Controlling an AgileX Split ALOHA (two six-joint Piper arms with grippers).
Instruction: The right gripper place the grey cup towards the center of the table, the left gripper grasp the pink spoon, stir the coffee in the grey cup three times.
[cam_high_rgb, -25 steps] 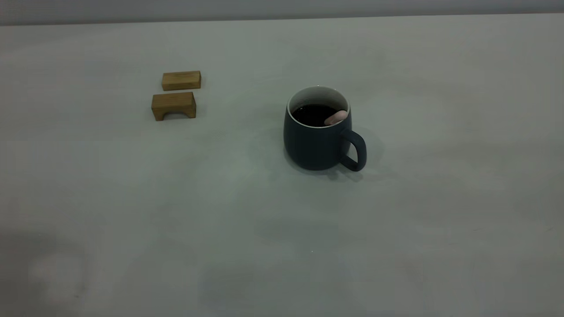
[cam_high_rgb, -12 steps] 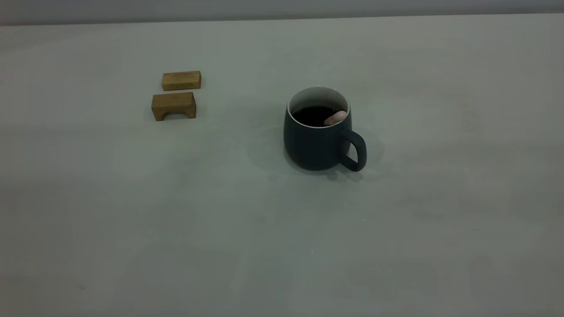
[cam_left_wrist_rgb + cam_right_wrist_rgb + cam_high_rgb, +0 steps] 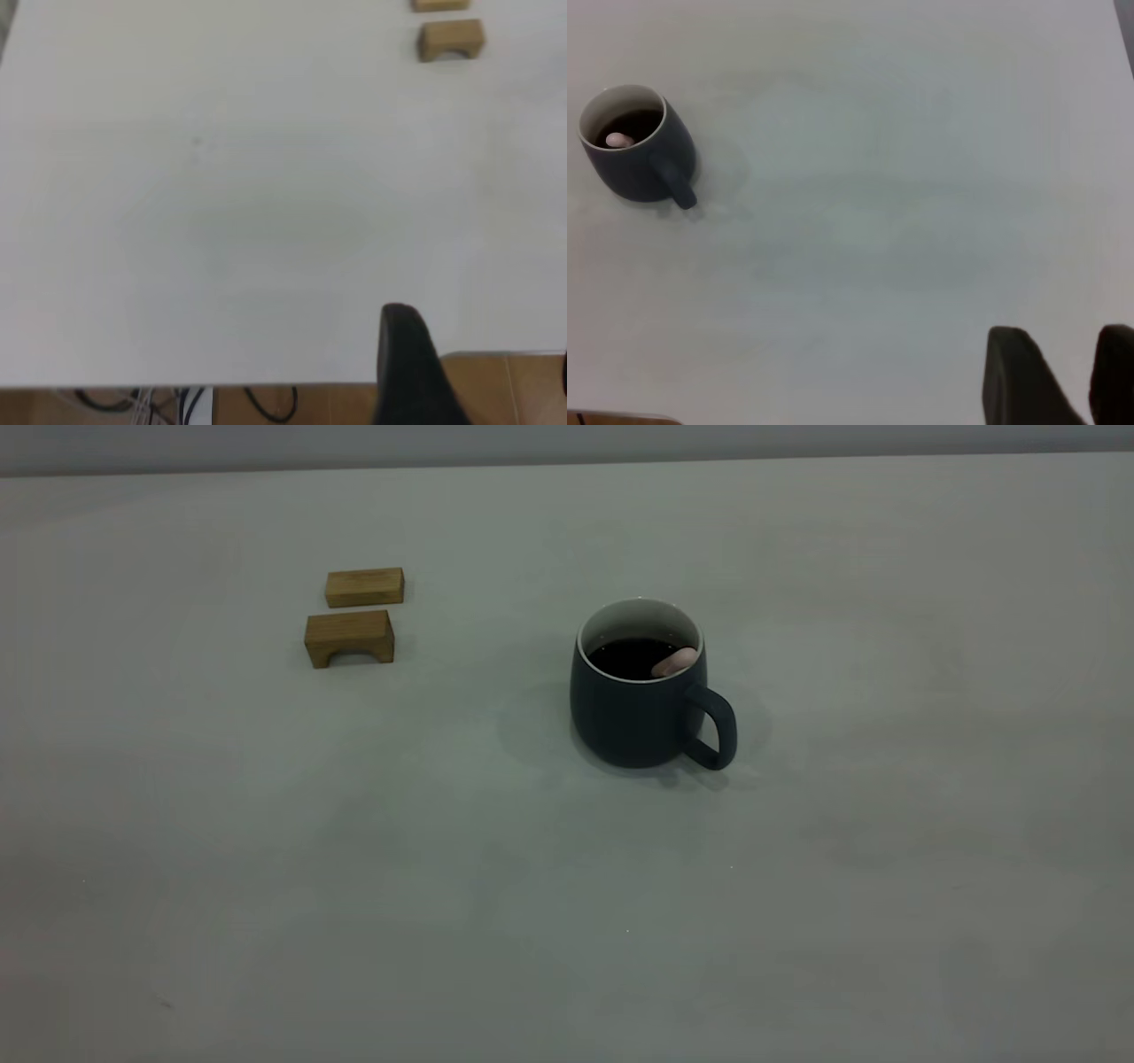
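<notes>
The grey cup stands upright near the middle of the table, its handle toward the front right. Dark coffee fills it. The pink spoon rests inside, with only the tip of its pink handle showing against the rim on the handle side. The right wrist view shows the cup and spoon tip far from my right gripper, which is open and empty. My left gripper is open and empty above the table's edge, far from the cup. Neither gripper appears in the exterior view.
Two brown wooden blocks lie at the back left; the left wrist view shows them as well. Beyond the table edge in the left wrist view are brown floor and cables.
The soft shadows on the front of the table have faded away. The cup, spoon and blocks have not moved.
</notes>
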